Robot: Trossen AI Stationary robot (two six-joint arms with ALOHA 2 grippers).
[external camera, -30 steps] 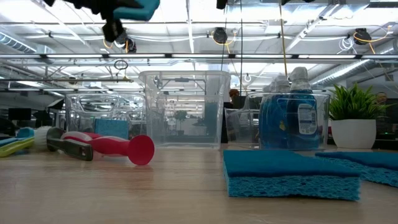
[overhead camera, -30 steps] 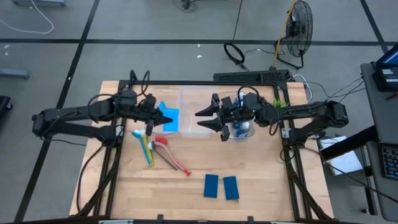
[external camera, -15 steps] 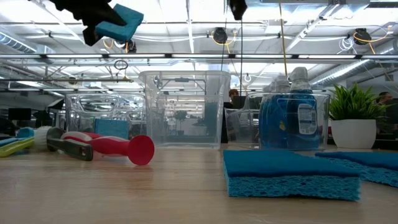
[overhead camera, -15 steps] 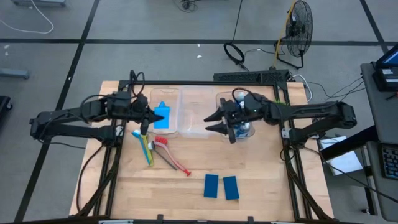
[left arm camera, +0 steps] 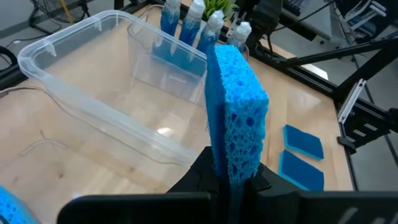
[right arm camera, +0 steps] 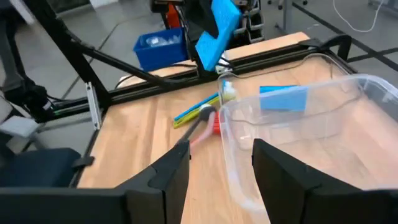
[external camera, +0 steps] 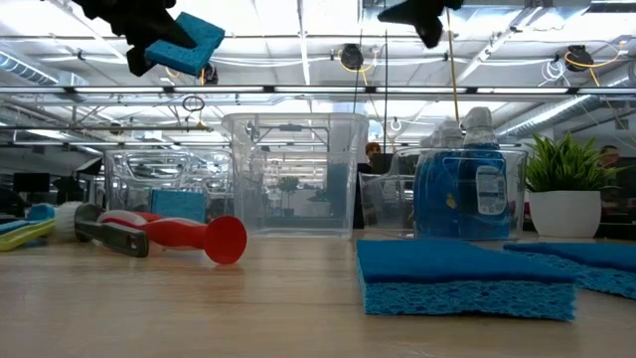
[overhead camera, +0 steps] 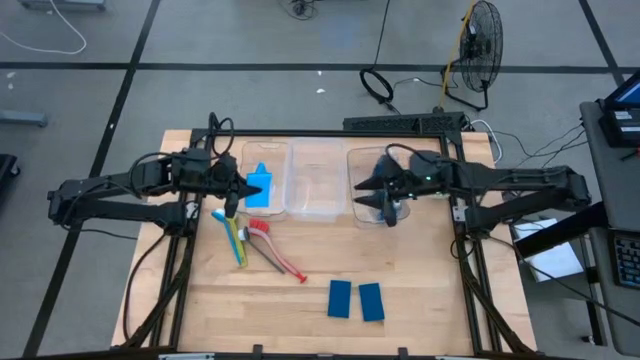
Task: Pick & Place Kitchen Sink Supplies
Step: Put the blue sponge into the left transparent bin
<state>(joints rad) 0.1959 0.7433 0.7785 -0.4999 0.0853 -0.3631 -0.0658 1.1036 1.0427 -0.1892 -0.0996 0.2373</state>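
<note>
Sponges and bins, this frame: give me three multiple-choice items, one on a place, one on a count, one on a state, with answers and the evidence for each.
1. Where is the sponge that the left end effector holds?
A. above the left bin
B. flat on the table beside the brushes
C. among the bottles

2. How many sponges lie on the bare table near its front edge?
A. one
B. two
C. four

3. How does the right end effector stand?
A. shut on a bottle
B. shut on a brush
C. open and empty

Answers:
1. A: the high view shows it over the left bin, and the low view shows it up in the air.
2. B: the front sponge pair lies side by side in the high view.
3. C: the right wrist view shows its fingers apart with nothing between them.
</note>
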